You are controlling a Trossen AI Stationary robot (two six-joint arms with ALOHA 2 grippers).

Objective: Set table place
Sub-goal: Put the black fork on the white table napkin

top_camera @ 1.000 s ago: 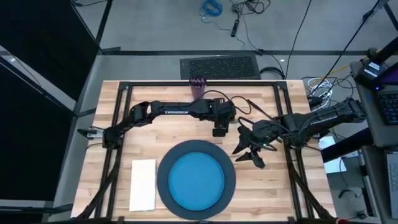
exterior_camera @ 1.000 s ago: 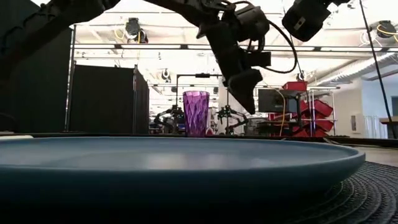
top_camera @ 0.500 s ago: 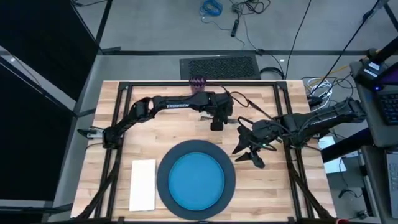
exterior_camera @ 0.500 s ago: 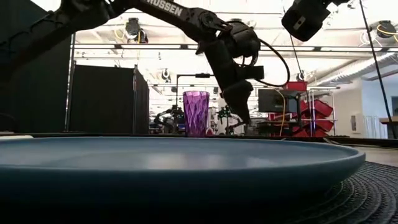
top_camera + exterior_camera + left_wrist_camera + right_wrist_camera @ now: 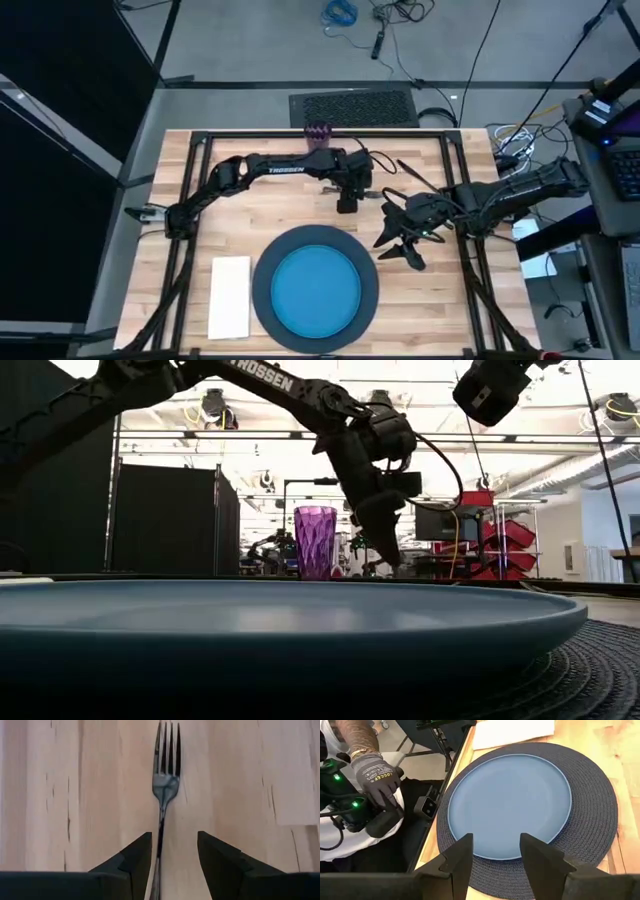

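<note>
From above, the left gripper (image 5: 346,203) hangs low over the far middle of the table (image 5: 270,225), with the purple cup (image 5: 318,134) beyond it at the far edge. On its near side lies the blue plate (image 5: 316,293) centred on the dark charger (image 5: 368,262), and the white napkin (image 5: 230,296) lies flat just beside the charger, away from the right arm. So charger, plate and napkin look placed; the cup seems not yet brought to the setting, and no knife or spoon can be made out. The right gripper (image 5: 399,238) waits just off the charger's right edge, near the left one.

At table height, the left gripper (image 5: 385,550) comes down close to the tabletop, with the cup (image 5: 316,542) upright just to one side and farther back. The plate's rim (image 5: 300,622) fills the foreground and hides where the fingers meet the wood.

The left wrist camera shows the fork (image 5: 165,775) lying flat on bare planks, its handle running between the two spread fingers (image 5: 137,857), tines pointing away. The jaws stand apart on either side of the handle without pinching it. Nothing blocks the closing.

The right wrist camera looks down past its own parted, empty fingers (image 5: 459,860) at plate (image 5: 512,802) and charger (image 5: 597,827). Beyond the table's edge a person's gloved hand (image 5: 376,779) holds a control device.
</note>
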